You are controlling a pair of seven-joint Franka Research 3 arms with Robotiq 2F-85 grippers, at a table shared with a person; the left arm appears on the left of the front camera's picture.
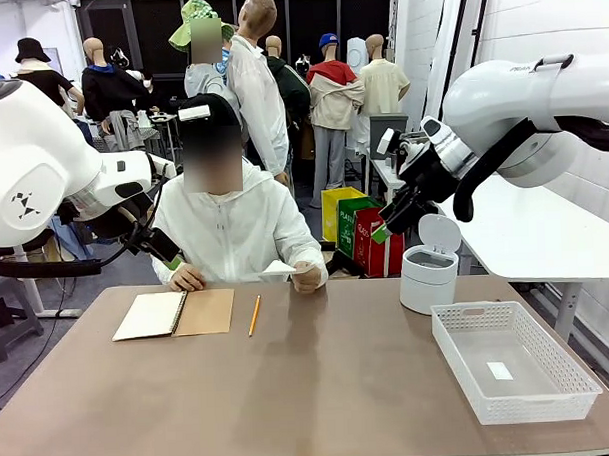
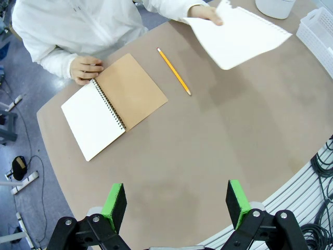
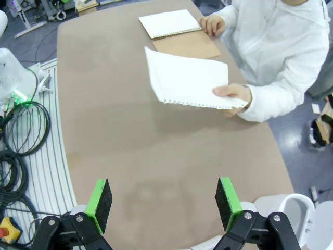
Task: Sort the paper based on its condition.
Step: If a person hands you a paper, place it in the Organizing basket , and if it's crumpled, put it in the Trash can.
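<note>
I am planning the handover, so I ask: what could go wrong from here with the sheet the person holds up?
The thin white sheet of paper with a ragged punched edge is held above the brown table by one hand at one edge; it may bend or slip when pinched. The black right gripper with green pads, open now, would have to close near that hand and might nip it.

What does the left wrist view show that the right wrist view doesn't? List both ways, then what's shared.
Left wrist view: the yellow pencil, a corner of the white mesh basket, the open left gripper. Right wrist view: a red button beside black cables, the open right gripper. Both: the paper in the person's hand, the open notebook.
</note>
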